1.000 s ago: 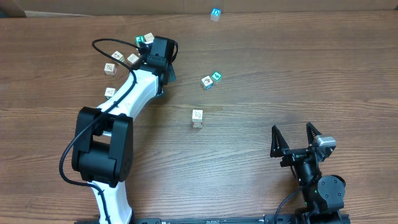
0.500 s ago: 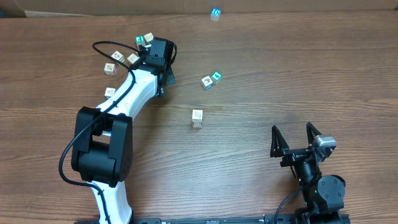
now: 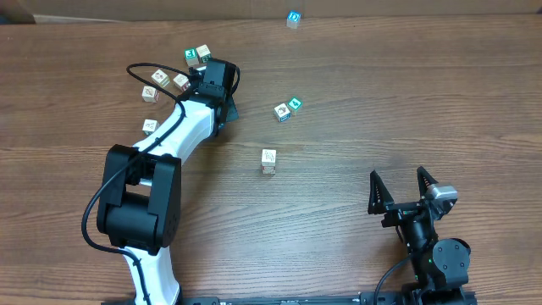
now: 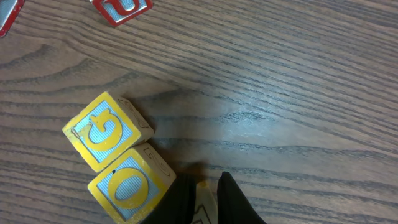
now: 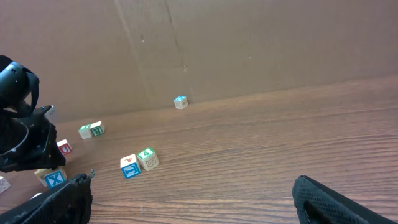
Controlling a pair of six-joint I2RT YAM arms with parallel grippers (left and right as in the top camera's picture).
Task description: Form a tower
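the brown wooden table fills the overhead view, with a cardboard wall along its far edge. my left arm stretches to the far left part of the table, among some loose blocks. my right arm sits low at the near right corner.

my right gripper stands spread wide with nothing between its fingers. my left gripper is pinched nearly together, holding nothing, in front of a small cream block. only a sliver of that block shows, and its dark print is too cut off to read.

the tower stands upright near the middle of the table, alone and well apart from both my grippers. the print on its top is too small to read. farther back from it a blue-edged block and a green block lie side by side; in the right wrist view the green one reads "4".

just beside my left gripper the g block and the o block touch each other, each with a yellow letter on pale blue inside a yellow border. a red block at the top edge shows a red letter cut off by the frame. a blue-topped block sits by the wall.
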